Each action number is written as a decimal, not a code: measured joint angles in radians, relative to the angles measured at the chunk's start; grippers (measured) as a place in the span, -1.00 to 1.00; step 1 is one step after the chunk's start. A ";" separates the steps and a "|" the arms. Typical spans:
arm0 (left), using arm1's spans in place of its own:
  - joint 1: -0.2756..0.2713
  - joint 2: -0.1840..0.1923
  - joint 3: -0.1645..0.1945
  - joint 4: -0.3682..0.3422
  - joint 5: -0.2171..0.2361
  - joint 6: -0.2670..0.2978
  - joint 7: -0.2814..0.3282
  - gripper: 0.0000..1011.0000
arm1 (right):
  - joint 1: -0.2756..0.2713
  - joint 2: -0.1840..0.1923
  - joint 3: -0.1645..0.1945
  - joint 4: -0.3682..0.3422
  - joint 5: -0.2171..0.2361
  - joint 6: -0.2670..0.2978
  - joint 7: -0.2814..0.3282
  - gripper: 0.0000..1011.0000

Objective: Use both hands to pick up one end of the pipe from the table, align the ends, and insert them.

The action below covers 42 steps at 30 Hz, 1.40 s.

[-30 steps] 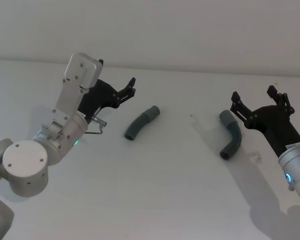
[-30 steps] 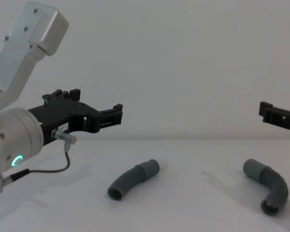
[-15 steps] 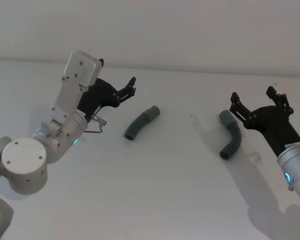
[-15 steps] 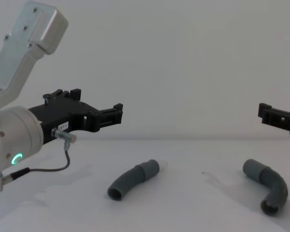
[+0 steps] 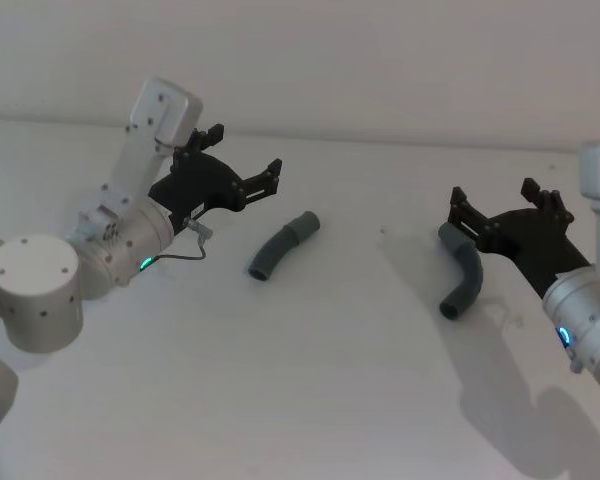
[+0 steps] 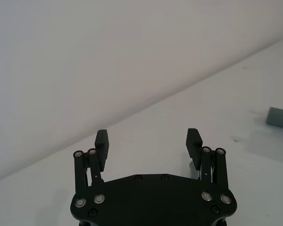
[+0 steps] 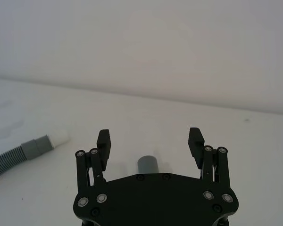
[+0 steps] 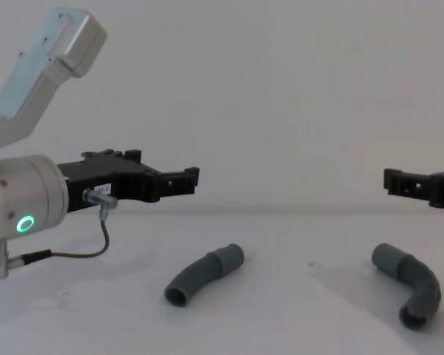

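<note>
Two dark grey curved pipe pieces lie apart on the off-white table (image 5: 330,390). The left piece (image 5: 283,245) (image 8: 203,275) lies in the middle; its grey cuff shows in the right wrist view. My left gripper (image 5: 248,150) (image 8: 179,176) (image 6: 148,140) hovers open to the left of it, above the table. The right piece (image 5: 463,270) (image 8: 412,285) is bent like an elbow. My right gripper (image 5: 492,195) (image 8: 401,182) (image 7: 150,138) hangs open just above and behind its upper cuff (image 7: 148,165), holding nothing.
A pale blank wall (image 5: 380,60) rises behind the table's far edge. A thin grey cable (image 8: 96,240) loops under the left wrist. The table surface between the two pieces and toward me is bare.
My left gripper has swung slightly to the right, toward the left piece. My right gripper has shifted left, closer over the elbow piece. Both pipe pieces lie where they were.
</note>
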 joint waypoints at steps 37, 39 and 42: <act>-0.089 0.046 0.069 -0.014 -0.098 0.387 -0.148 0.98 | 0.094 -0.019 -0.030 -0.004 -0.029 0.331 -0.012 0.98; -0.089 0.046 0.075 -0.010 -0.094 0.392 -0.153 0.98 | 0.094 -0.022 -0.027 0.002 -0.025 0.338 -0.009 0.98; -0.094 0.046 0.084 -0.003 -0.088 0.399 -0.161 0.98 | 0.094 -0.024 -0.025 0.011 -0.021 0.347 -0.003 0.98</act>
